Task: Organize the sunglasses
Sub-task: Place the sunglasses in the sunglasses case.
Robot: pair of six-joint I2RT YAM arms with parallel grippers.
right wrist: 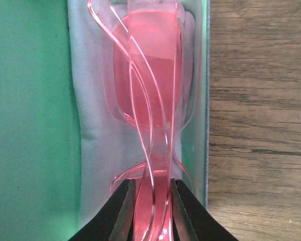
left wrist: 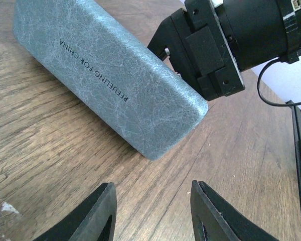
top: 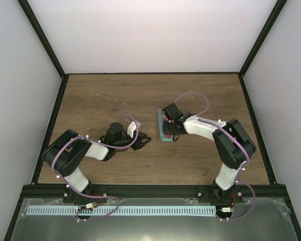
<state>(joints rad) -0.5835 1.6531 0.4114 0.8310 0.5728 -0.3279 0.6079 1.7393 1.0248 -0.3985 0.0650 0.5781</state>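
Between the fingers of the right pincer (right wrist: 151, 190) the sunglasses (right wrist: 149, 100) are clamped by the pink-red frame, arms folded. Ahead of the fingertips they are seen over a pale blue cloth (right wrist: 93, 130) inside the open case (right wrist: 30, 100), which is lined green. Left pincer (left wrist: 153, 191): fingers apart, nothing gripped, poised low over the wooden table (left wrist: 40, 150), near the case's grey-blue outer shell.

The sunglasses (right wrist: 149, 75), translucent pink-red with slender arms, are seen folded and laid lengthwise from 12 to 6 o'clock inside the open case (right wrist: 25, 110), upon a pale blue cloth (right wrist: 93, 115). Their 6 o'clock end is pinched by the right gripper (right wrist: 151, 191).
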